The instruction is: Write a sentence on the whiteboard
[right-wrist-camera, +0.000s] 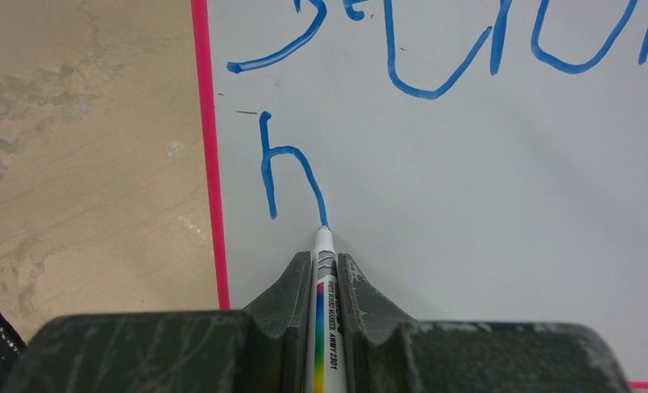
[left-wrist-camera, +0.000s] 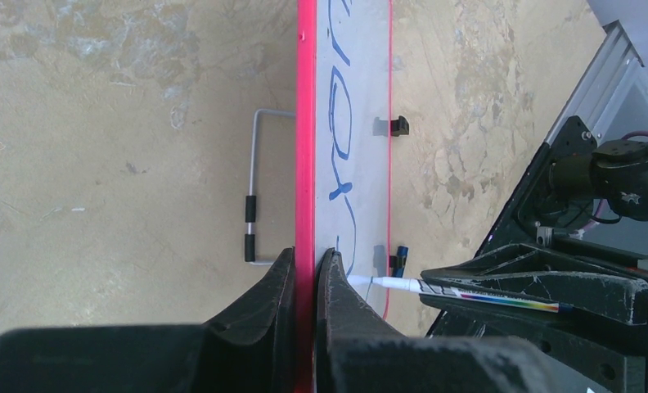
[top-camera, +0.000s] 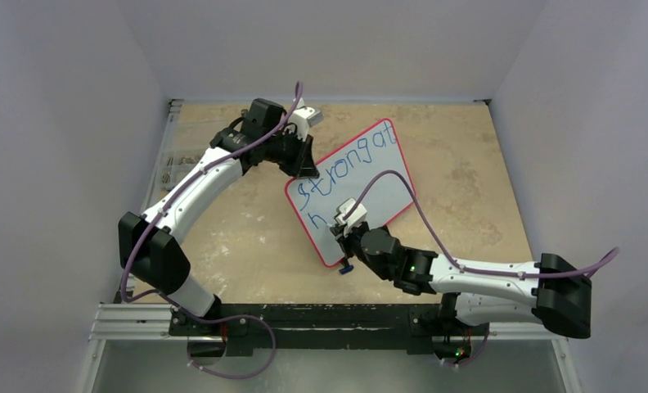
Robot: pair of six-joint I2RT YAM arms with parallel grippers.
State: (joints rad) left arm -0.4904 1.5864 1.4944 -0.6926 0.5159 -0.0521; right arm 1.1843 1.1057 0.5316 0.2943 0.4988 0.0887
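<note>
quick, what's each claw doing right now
Left claw: closed, clamping the whiteboard by its pink frame.
Right claw: closed, holding the marker.

Top external: high, behind the arm bases, looking down and away over the whole tan mottled tabletop (top-camera: pixel 468 164); wide, distant. Left wrist: very near, sighting edge-on along the glossy white, red-pink-framed whiteboard (left-wrist-camera: pixel 366 82), past the left gripper (left-wrist-camera: pixel 306 254). Right wrist: very near, facing the board's surface over the right gripper (right-wrist-camera: pixel 325 258) and its white marker pen (right-wrist-camera: pixel 326 327). All three share the blue handwritten lettering (right-wrist-camera: pixel 284 168).
</note>
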